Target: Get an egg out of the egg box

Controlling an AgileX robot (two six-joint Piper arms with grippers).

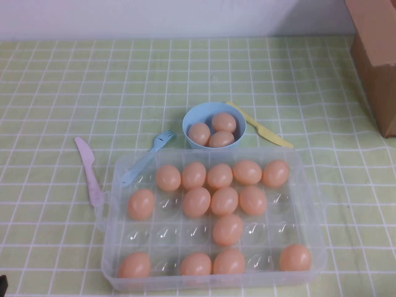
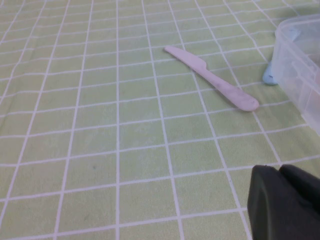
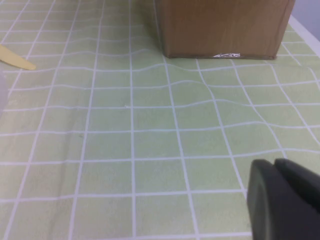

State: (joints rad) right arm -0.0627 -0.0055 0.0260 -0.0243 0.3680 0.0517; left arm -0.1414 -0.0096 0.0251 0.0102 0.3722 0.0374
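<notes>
Egg box [image 1: 312, 204] sits on the bench [image 1: 55, 93], near edge of the high view, lid off. 14 eggs in it: five across the far row, four in the next row, one alone in the third row, four in the near row. Several cups bare, mostly third row and the right side. No egg stands out as the target; nearest reference is the lone third-row egg [image 1: 228, 229], sitting in its cup, just behind a near-row egg.

Blue bowl [image 1: 193, 116] just behind the box, holds three more eggs. Yellow knife [image 1: 263, 129] lies beside the bowl on the right. Blue fork [image 1: 147, 157] lies at the box's far-left corner, tines pointing at the bowl. Pink knife [image 1: 88, 169] lies left of the box, handle end near the side tab. Cardboard box [image 1: 377, 55] at far right.

Left pincer [image 2: 285, 205]: low over bare bench left of the egg box, fingers look clenched together, nothing held. Pink knife and box corner ahead of it.

Right pincer [image 3: 285, 200]: over bare bench off to the right, facing the cardboard box, fingers look clenched together, nothing held.
</notes>
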